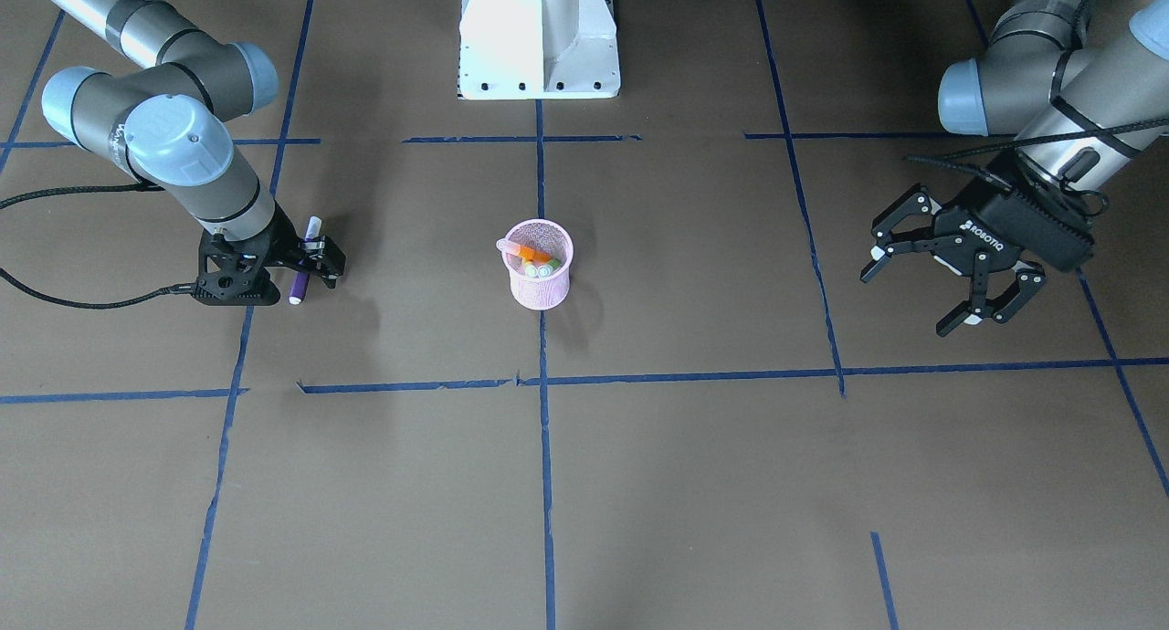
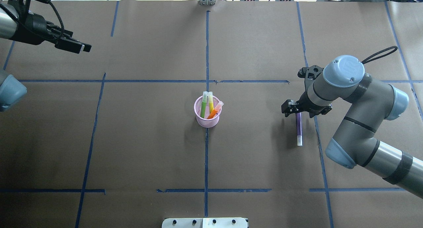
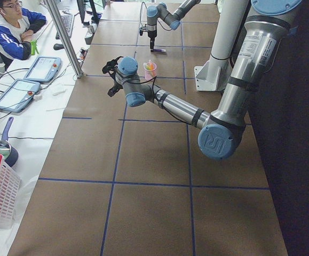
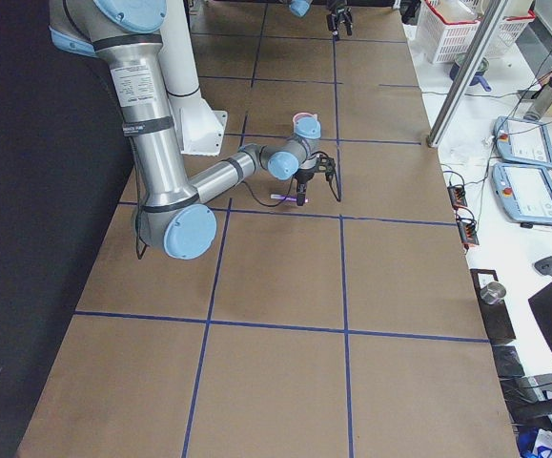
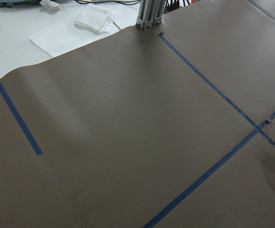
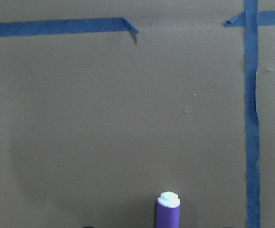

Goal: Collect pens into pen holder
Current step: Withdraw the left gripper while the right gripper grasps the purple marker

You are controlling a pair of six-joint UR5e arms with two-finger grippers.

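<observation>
You see a pink cup (image 2: 207, 120), orange pen (image 2: 214, 112), green pen (image 2: 203, 109), purple pen (image 2: 299, 130), and blue lines (image 2: 207, 49) on a brown table (image 2: 148, 138).

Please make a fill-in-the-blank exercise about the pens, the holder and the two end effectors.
The pen at the right end effector is ____ in colour.
The pen holder is ____ in colour.
The left end effector is ____ and holds nothing.
The orange pen stands ____ the pen holder.
Missing words: purple; pink; open; inside.
</observation>
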